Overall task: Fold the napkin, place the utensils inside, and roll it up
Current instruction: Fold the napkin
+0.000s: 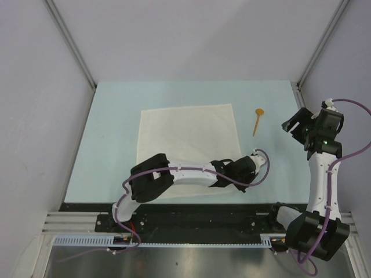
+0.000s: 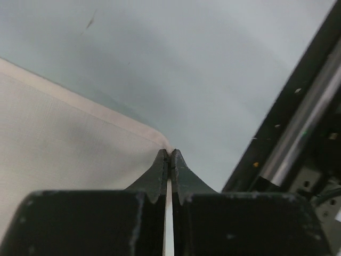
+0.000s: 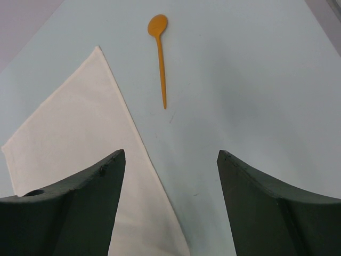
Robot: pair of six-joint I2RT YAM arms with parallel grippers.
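Right now the left tool (image 2: 169,156) pinches the napkin (image 1: 188,136) by its near corner, while the right tool (image 3: 170,153) hangs spread over the desk (image 1: 116,116) near the orange spoon (image 3: 161,64).

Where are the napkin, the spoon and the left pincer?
napkin (image 1: 185,133): overhead view, middle of the flat cloth.
spoon (image 3: 160,64): right wrist view, midway along its handle.
left pincer (image 2: 169,154): left wrist view, closed fingertips at the napkin's corner.
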